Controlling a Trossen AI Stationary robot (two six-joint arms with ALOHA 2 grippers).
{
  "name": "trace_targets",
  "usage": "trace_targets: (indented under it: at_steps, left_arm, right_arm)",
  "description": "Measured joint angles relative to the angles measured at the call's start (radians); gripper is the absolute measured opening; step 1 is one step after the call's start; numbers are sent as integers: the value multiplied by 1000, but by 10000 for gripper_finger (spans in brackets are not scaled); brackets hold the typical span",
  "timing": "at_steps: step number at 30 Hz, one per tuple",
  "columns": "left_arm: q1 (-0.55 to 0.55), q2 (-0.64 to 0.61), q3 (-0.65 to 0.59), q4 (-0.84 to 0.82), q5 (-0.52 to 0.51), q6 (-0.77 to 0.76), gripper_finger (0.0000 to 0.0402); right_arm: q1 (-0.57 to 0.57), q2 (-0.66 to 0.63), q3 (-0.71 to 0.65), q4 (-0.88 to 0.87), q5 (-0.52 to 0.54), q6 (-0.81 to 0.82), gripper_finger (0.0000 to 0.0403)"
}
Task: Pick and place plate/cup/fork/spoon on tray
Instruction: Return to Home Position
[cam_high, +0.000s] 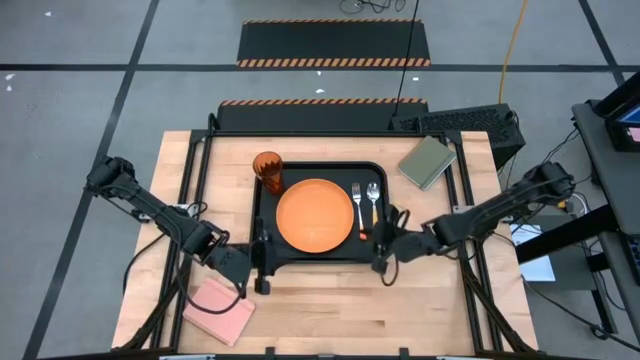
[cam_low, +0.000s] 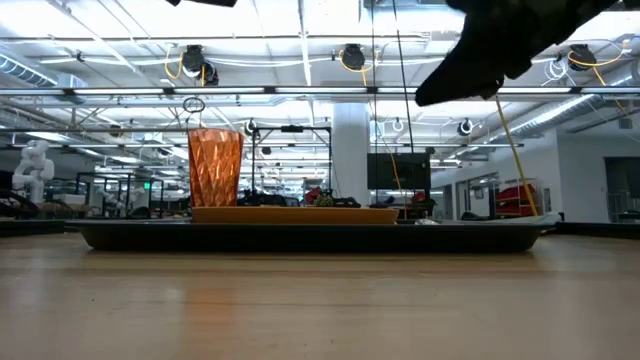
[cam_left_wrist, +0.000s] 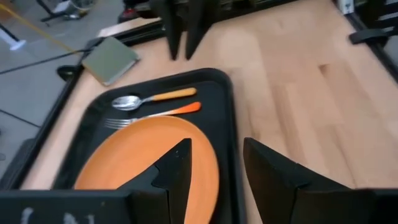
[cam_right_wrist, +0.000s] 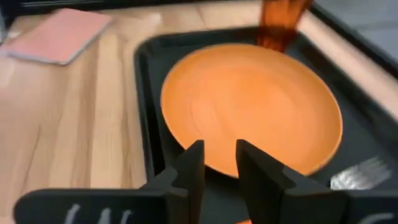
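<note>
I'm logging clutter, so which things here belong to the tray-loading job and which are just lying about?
Job: tray, plate, cup, fork, spoon.
Lying about: pink notebook, green notebook.

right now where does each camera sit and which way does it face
High: overhead, straight down on the tray; both arms show.
Low: table height, level across at the cup; an arm overhead.
Left wrist: on the left arm, over the plate; own fingers show.
Right wrist: on the right arm, over the plate; own fingers show.
All four share the plate.
</note>
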Motion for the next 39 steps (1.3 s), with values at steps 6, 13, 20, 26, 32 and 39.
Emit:
trace_targets:
  at_steps: [6,13,20,26,32,39]
  left_arm:
    - [0,0,0,-21,35,12,120]
    - [-13,-61,-6,-78,55,-19,10]
    - [-38,-177,-183,67,37,-38,12]
    - [-38,-308,-361,225,36,-31,9]
    - [-28,-424,-498,315,36,-9,20]
    - [-6,-517,-574,326,36,-3,4]
  right_arm:
    - [58,-52,-84,63,-1,-88,25]
    - [128,-124,-210,181,-1,-123,3]
    - [175,-205,-334,350,0,-253,1]
    - [180,-285,-472,523,5,-401,1]
    - [178,-374,-612,681,4,-392,0]
    - [156,-479,-705,753,-1,-367,0]
